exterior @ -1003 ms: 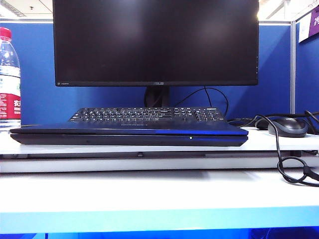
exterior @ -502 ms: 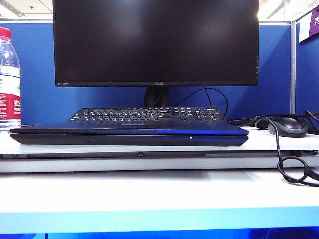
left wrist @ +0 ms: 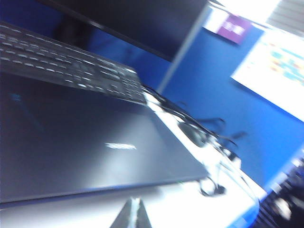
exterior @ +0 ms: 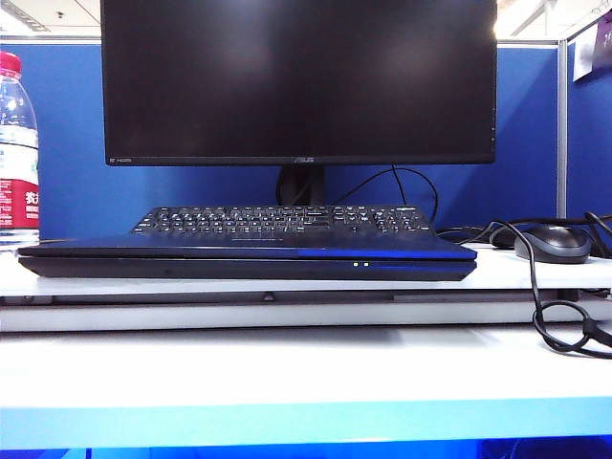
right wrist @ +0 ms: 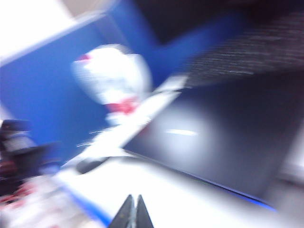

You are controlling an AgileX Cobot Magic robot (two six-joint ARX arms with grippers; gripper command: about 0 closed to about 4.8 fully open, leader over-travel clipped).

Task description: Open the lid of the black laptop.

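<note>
1. On the white table (exterior: 306,368), the black laptop (exterior: 247,260) lies flat and fully closed, front edge facing the exterior camera, two small lights glowing on that edge. That's handy, because the seam you'd lift from is on the near side, where the arms can get at it.
2. Its lid (exterior: 239,248) rests right down on the base with no gap I can spot, so nothing is opened yet.
3. Just behind it is a separate keyboard (exterior: 284,220), then the big monitor (exterior: 298,81). A water bottle (exterior: 18,153) stands off to the left and a mouse (exterior: 552,243) with its cables to the right, so the sides are a bit crowded and the front looks like the sane approach.
4. Neither arm shows in the exterior view. The left tool (left wrist: 134,214) hovers in front of the laptop's near edge, tips pinched together with nothing between them.
5. The right tool (right wrist: 132,213) is also out in front of the laptop. It's badly blurred, but the tips look closed together and empty too.
6. My guess: narrow closed tips are easier to slip under the lid's lip, and one at each corner would lift it evenly.
</note>
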